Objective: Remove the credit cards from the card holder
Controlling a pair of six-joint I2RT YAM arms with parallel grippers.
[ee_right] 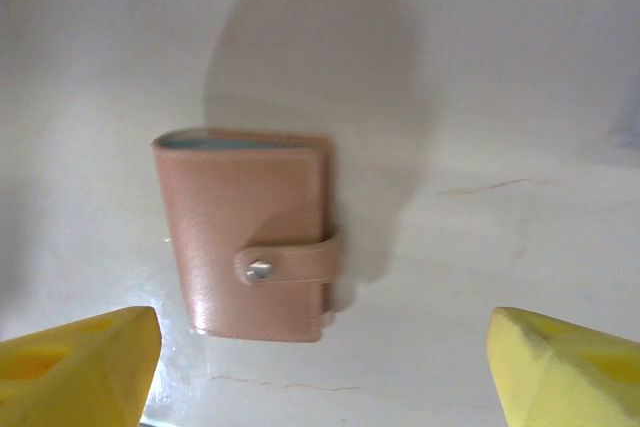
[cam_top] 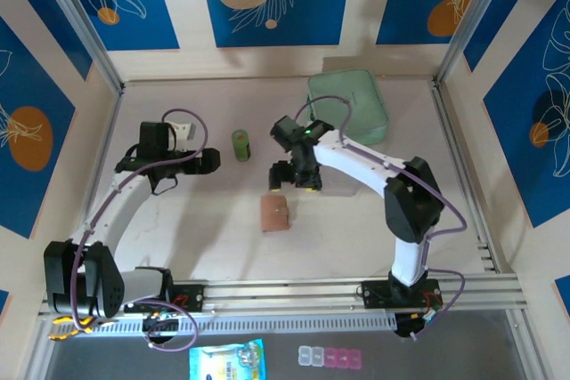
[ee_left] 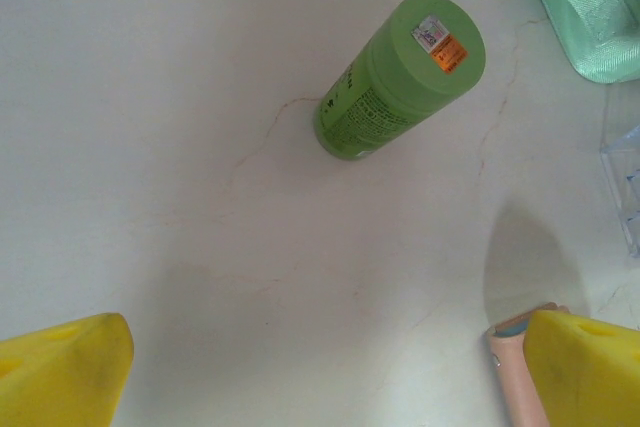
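The card holder [cam_top: 275, 214] lies flat on the table, folded shut with its snap tab fastened. In the right wrist view the card holder [ee_right: 245, 237] sits ahead of the jaws, toward the left finger and untouched. A thin bluish edge shows at its far end; the credit cards are hidden inside. My right gripper [cam_top: 294, 175] [ee_right: 320, 377] hovers just behind the holder, open and holding nothing. My left gripper [cam_top: 212, 162] [ee_left: 325, 387] is open over bare table, with the card holder's edge [ee_left: 515, 367] beside its right finger.
A green bottle [cam_top: 240, 145] [ee_left: 400, 77] stands upright between the arms. At the back right rests a mint-green pouch [cam_top: 347, 104] [ee_left: 590, 7]. A clear plastic box [cam_top: 340, 188] [ee_left: 625, 177] sits under the right arm. Walls and rails enclose the table.
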